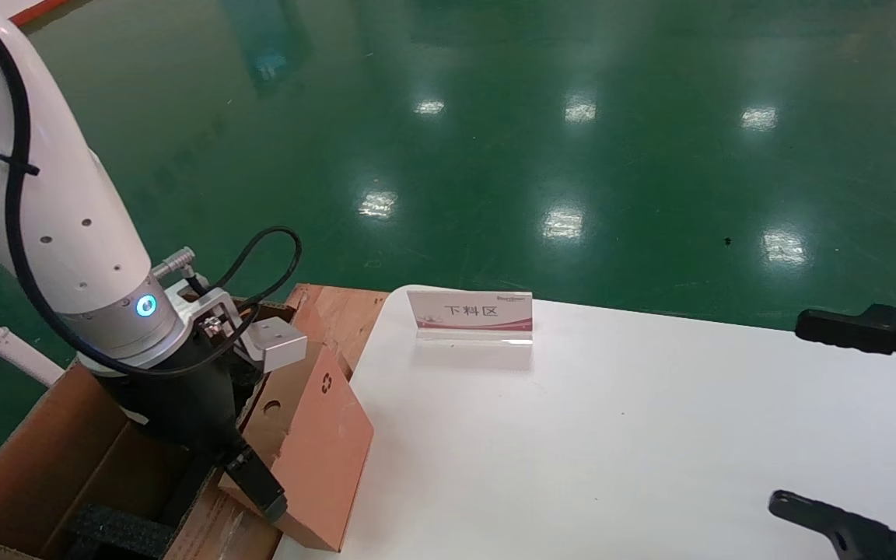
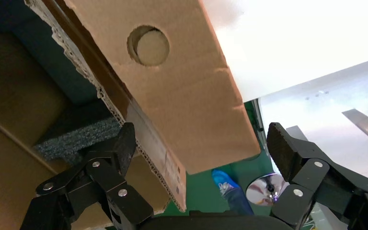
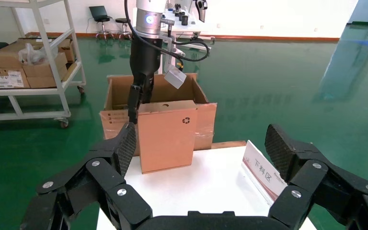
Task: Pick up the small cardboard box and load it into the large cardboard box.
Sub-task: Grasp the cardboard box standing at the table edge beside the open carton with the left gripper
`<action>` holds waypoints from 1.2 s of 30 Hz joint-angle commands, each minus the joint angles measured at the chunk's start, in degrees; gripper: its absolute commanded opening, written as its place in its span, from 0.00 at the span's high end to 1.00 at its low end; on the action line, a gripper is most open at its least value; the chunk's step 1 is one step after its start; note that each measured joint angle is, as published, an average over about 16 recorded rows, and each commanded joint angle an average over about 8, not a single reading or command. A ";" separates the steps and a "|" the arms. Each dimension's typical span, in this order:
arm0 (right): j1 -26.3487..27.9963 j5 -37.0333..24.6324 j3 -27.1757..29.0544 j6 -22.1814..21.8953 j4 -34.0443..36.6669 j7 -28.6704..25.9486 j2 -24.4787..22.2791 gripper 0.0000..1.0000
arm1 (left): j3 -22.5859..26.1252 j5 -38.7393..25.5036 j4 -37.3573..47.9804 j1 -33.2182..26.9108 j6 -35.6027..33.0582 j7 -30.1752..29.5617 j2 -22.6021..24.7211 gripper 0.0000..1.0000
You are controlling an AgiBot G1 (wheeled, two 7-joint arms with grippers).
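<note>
The small cardboard box, with a round hole and a recycling symbol, stands on end at the white table's left edge, against the large cardboard box. My left gripper is open and straddles the small box's top end. One finger is on its table side and the other is inside the large box. In the left wrist view the small box sits between the spread jaws of the left gripper, apart from both pads. Black foam lies inside the large box. My right gripper hangs open and empty at the table's right.
A white sign with red print stands at the back of the white table. Green floor lies beyond. The right wrist view shows the small box, the large box behind it and a shelf cart with cartons.
</note>
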State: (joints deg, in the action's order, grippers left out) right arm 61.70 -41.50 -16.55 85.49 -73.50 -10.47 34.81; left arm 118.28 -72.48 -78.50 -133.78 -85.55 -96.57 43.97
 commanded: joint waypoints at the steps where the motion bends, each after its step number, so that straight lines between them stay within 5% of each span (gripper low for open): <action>1: 0.00 0.01 -0.01 0.00 0.00 0.00 0.00 0.00 | 0.21 0.10 0.00 -0.02 0.45 -0.15 -0.06 0.00; 19: 0.00 0.05 -0.06 -0.04 0.01 0.04 -0.03 0.00 | 0.66 -2.42 0.00 2.43 5.92 -2.12 1.51 0.00; 20: 0.00 0.05 -0.06 -0.04 0.01 0.04 -0.03 0.09 | 0.68 -2.45 0.01 2.51 6.01 -2.12 1.58 0.00; 27: 0.00 0.06 -0.07 -0.06 0.01 0.04 -0.04 0.97 | 0.71 -2.50 0.02 2.66 6.17 -2.12 1.67 0.88; 28: 0.00 0.06 -0.07 -0.06 0.01 0.04 -0.04 1.00 | 0.70 -2.50 0.02 2.65 6.14 -2.12 1.65 1.00; 36: 0.00 0.06 -0.07 -0.05 0.01 0.04 -0.04 1.00 | 0.66 -2.47 0.02 2.52 5.94 -2.09 1.52 1.00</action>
State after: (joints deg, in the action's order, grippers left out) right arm 61.70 -41.44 -16.61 85.43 -73.48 -10.43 34.78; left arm 118.95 -74.95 -78.48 -131.25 -79.60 -98.66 45.50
